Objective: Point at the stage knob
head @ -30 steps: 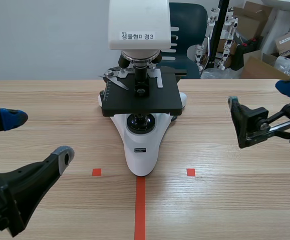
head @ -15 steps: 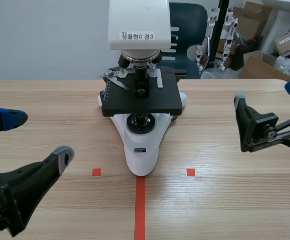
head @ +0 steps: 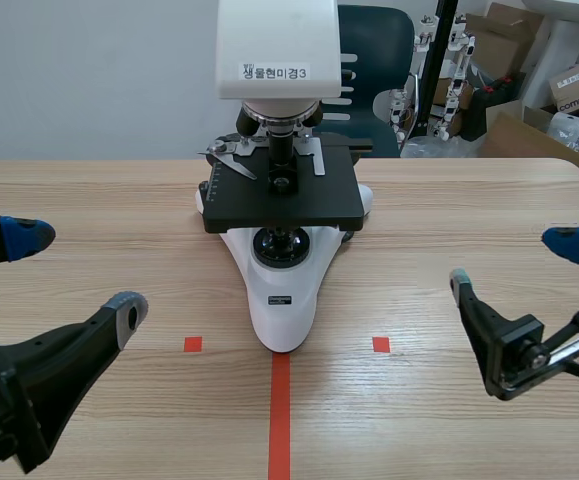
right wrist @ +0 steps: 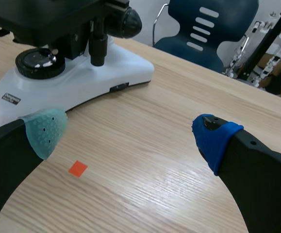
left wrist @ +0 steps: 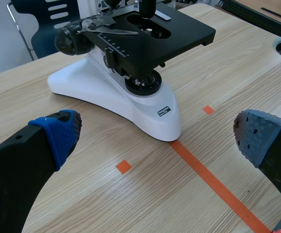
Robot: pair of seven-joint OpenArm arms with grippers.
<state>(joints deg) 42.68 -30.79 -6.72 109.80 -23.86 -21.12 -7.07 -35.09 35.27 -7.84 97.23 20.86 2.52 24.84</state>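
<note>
A white microscope [head: 284, 290] with a black stage [head: 281, 195] stands at the table's middle. In the right wrist view the stage knob [right wrist: 98, 48] is a black rod hanging under the stage, with the round focus knob [right wrist: 128, 21] behind it. My right gripper [head: 515, 262] is open, well above the table to the right of the microscope and well short of the knob. The knob lies ahead of it and off to one side [right wrist: 129, 132]. At the near left my left gripper [head: 74, 273] hangs open, with the microscope's base [left wrist: 145, 114] ahead of it.
Orange-red tape marks [head: 280, 410] lie in front of the microscope. A dark blue chair [head: 374, 45] stands behind the table. Cardboard boxes [head: 569, 85] and a stand are at the back right. Bare wood lies on both sides of the microscope.
My right gripper has dropped lower and come nearer to the table's front edge, still open. The left arm and the microscope have not moved.
</note>
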